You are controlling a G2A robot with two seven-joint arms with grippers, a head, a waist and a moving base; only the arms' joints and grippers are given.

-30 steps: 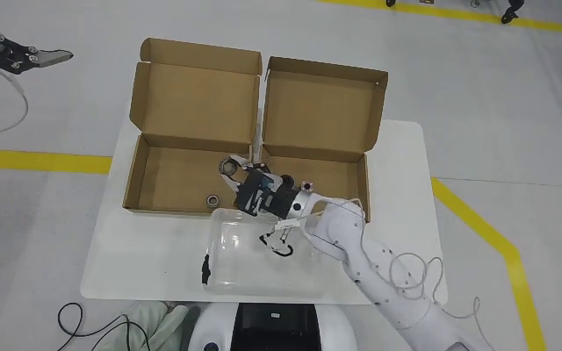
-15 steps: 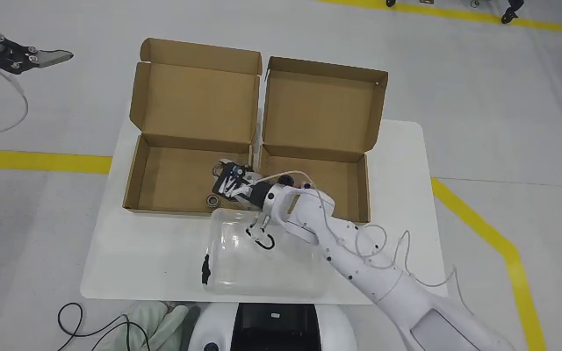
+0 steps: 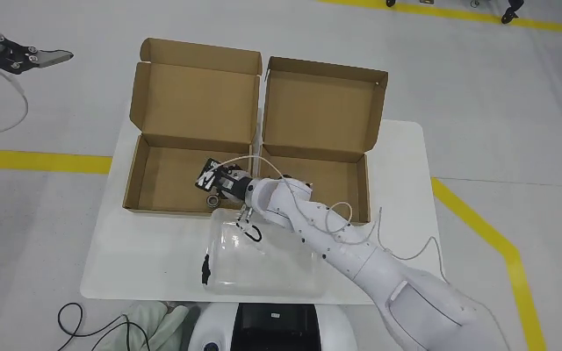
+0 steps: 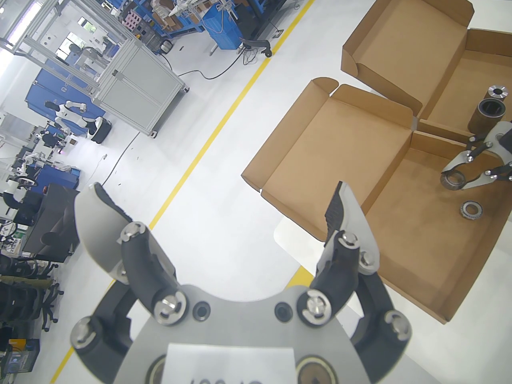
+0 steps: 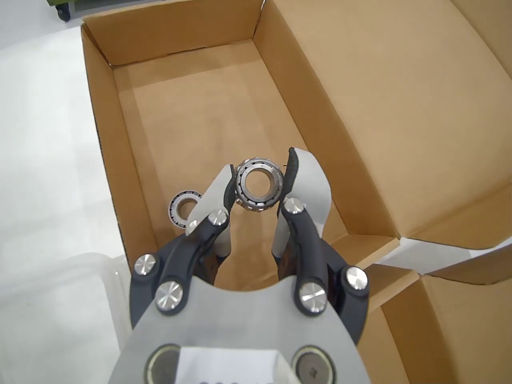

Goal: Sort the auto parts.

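My right gripper is shut on a steel roller bearing and holds it above the floor of the left cardboard box, near its front wall. A second bearing lies flat on that box's floor, just beside the held one; from above, this second bearing sits under the right gripper. The left wrist view shows the held bearing and the lying bearing. My left gripper is open and empty, off the table over the floor, at the far left in the top view.
The right cardboard box stands against the left one, both with lids folded back. Two dark metal cylinders stand in the right box. A clear plastic bin sits at the table's front edge under my right arm.
My right gripper has carried the bearing leftward, further over the left box and toward the bearing lying there. The left gripper has kept still.
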